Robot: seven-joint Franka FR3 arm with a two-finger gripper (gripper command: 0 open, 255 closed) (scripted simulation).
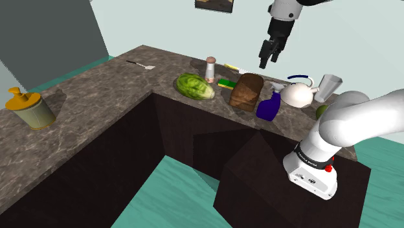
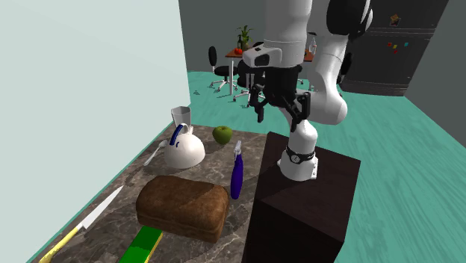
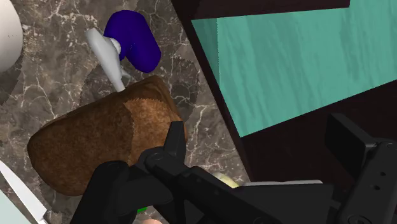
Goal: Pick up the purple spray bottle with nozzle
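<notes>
Marbled grey-brown tabletop [image 1: 97, 97] runs in an L over dark cabinets, w/ teal floor below. In the second exterior view, office chairs [image 2: 218, 71] and a dark fridge [image 2: 403, 45] stand at the back.

Purple spray bottle [image 1: 269, 105] stands upright near the tabletop's front edge, pale grey nozzle on top. It sits just beside the brown bread loaf [image 1: 247, 91], between loaf and white kettle [image 1: 298, 94]. Can't tell if bottle and loaf touch.

Gripper [image 2: 281, 112] hangs in the air well above the tabletop, approx. over the loaf in the shoulder view. Fingers [image 3: 173, 137] are spread apart w/ nothing between them, clear of the bottle. In the wrist view the bottle lies beyond the loaf, away from the fingers.

Other items:
- Green apple [image 2: 222, 134] and a metal cup [image 1: 329, 87] near the kettle.
- Green lettuce [image 1: 194, 85], a shaker [image 1: 210, 68] and a green-yellow sponge [image 1: 226, 83] on the loaf's far side from the bottle.
- Knife [image 2: 89, 217] w/ yellow handle near the wall.
- Yellow-lidded jar [image 1: 26, 107] well apart, on the other leg of the L.

Dark stand [image 2: 306, 202] carries the arm base, just beside the tabletop.
</notes>
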